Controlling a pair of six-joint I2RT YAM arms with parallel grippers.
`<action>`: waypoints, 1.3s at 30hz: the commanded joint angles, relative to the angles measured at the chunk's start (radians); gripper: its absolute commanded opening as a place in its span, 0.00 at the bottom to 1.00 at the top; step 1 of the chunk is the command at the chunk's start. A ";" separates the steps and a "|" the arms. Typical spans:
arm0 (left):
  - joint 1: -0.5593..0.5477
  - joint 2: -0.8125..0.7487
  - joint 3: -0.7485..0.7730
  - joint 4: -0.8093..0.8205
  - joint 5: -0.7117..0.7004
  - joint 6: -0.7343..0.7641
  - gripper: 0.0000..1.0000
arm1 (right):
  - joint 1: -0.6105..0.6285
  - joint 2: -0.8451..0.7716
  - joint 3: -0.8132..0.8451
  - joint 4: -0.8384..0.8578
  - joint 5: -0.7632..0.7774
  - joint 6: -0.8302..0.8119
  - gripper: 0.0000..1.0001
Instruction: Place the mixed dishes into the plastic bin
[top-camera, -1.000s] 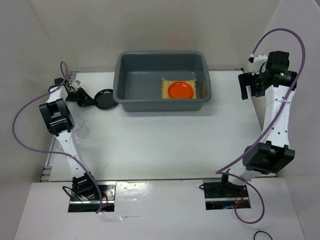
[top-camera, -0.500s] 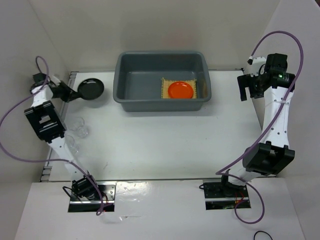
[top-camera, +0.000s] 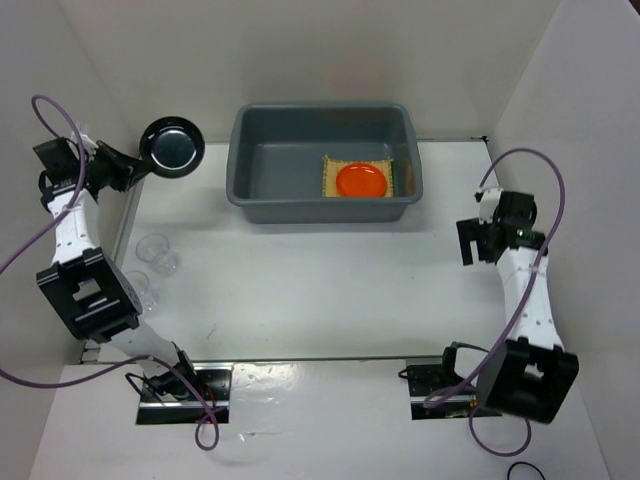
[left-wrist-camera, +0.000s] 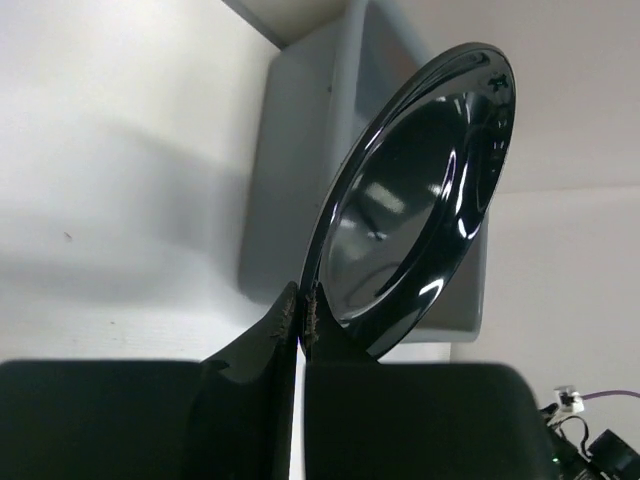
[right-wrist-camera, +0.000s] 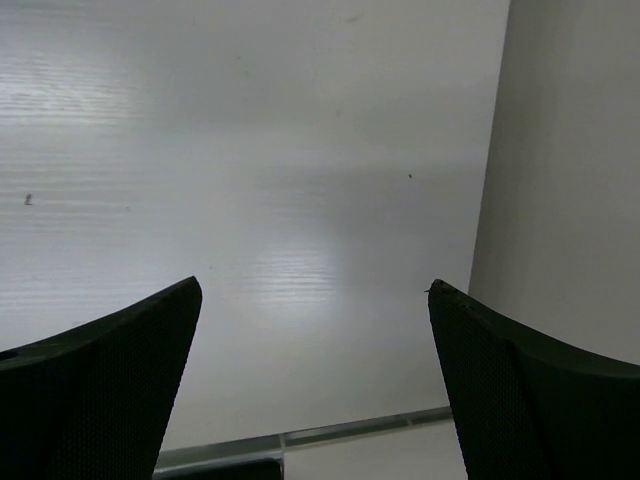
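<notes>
Left jaws pinch the black plate (top-camera: 173, 146) by its lower rim; right jaws stand spread.

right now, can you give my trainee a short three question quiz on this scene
1. Multiple choice: what is the left gripper shut on?
A) a glass cup
B) the small round black plate
C) nothing

2. True or false: the small round orange plate rests on the square yellow woven mat outside the large dark grey plastic bin.

3. Count: how many small clear glass cups stand on the white table, outside the bin?

Key
1: B
2: false, both lie inside the bin
3: two; the other cup stands nearer the left arm's base
</notes>
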 joint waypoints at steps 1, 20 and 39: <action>-0.044 -0.066 -0.096 0.076 0.051 -0.030 0.00 | 0.056 -0.159 -0.120 0.251 0.139 0.039 0.98; -0.524 -0.186 -0.050 0.144 -0.341 -0.221 0.00 | 0.350 -0.504 -0.353 0.331 0.294 0.059 0.98; -0.903 1.038 1.654 -0.619 -0.404 -0.144 0.00 | 0.435 -0.618 -0.391 0.374 0.354 0.048 0.98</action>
